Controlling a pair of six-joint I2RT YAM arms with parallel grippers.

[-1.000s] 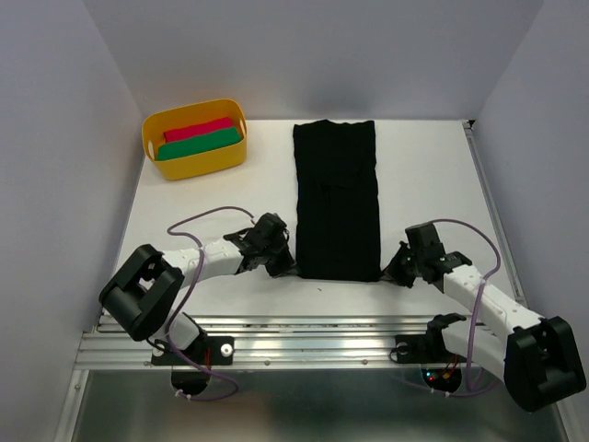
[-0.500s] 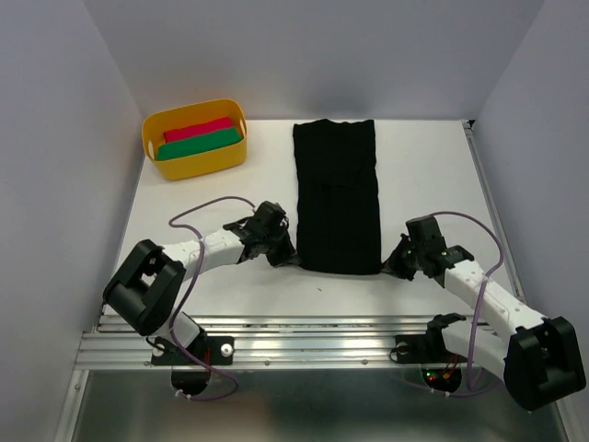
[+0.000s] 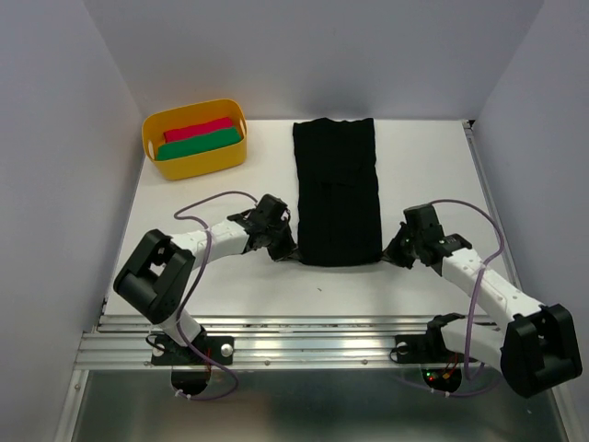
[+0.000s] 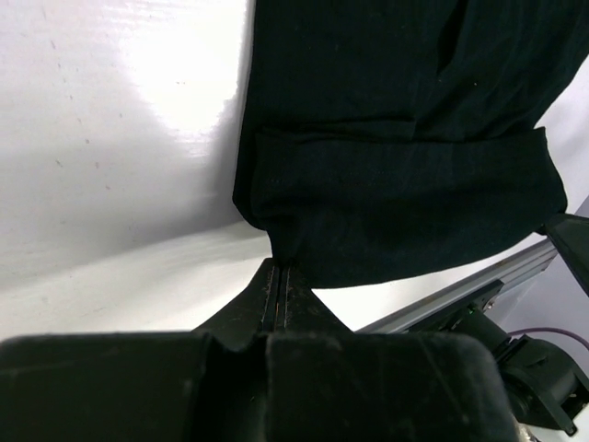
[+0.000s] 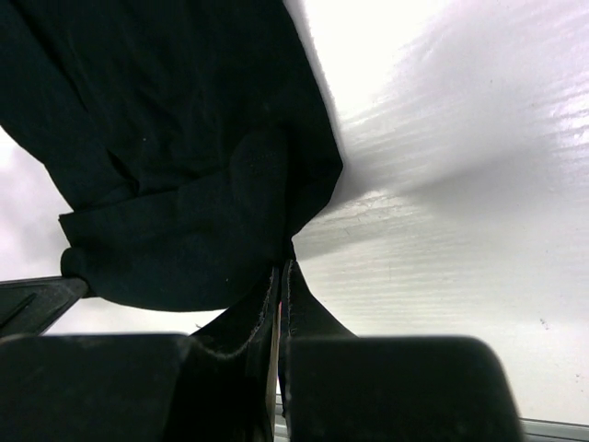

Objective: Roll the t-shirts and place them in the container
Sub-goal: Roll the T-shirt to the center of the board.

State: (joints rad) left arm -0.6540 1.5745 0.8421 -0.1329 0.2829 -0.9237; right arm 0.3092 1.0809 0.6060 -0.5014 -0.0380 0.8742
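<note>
- White bench (image 3: pixel 433 175), pale grey walls on three sides, and both arms reaching in from the near edge.
- Black t-shirt (image 3: pixel 337 189) lies flat on the bench as a long folded strip. It runs straight away from the two end effectors, with its near end right between them. The left wrist view shows a turned-over band across that near end of the t-shirt (image 4: pixel 396 184).
- Yellow tub (image 3: pixel 198 164) sits well apart from the action, far beyond the left end effector and off to its left.
- Inside the tub, a green roll (image 3: pixel 198 145) and a red roll (image 3: pixel 198 129) lie side by side, touching.
- Left end effector (image 3: pixel 288 257) is down at the near left corner, fingers pressed together and pinching the cloth. Its own camera shows the black fabric running right into the tips (image 4: pixel 279 272).
- Right end effector (image 3: pixel 393 257) mirrors it at the near right corner. Its fingers are clamped tight on the t-shirt's edge, and cloth bunches just ahead of the tips (image 5: pixel 281 267).
</note>
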